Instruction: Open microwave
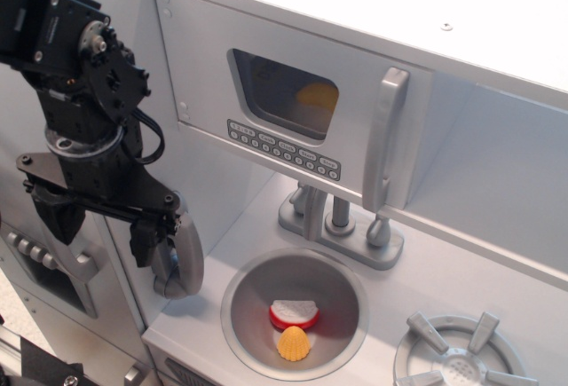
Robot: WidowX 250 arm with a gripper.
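Observation:
The microwave is a silver-grey box at the top of the toy kitchen. Its wide flat door is closed. The door has a dark window with something yellow showing behind it, a row of small buttons below it, and a tall vertical silver handle at its right edge. My black gripper hangs at the left, well left of and below the door and far from the handle. Its fingers point down, spread apart, with nothing between them.
A grey telephone handset hangs on the wall just right of my gripper. Below the microwave are a faucet, a round sink holding a red-and-white piece and a yellow shell-shaped piece, and a burner. A door with knobs is at lower left.

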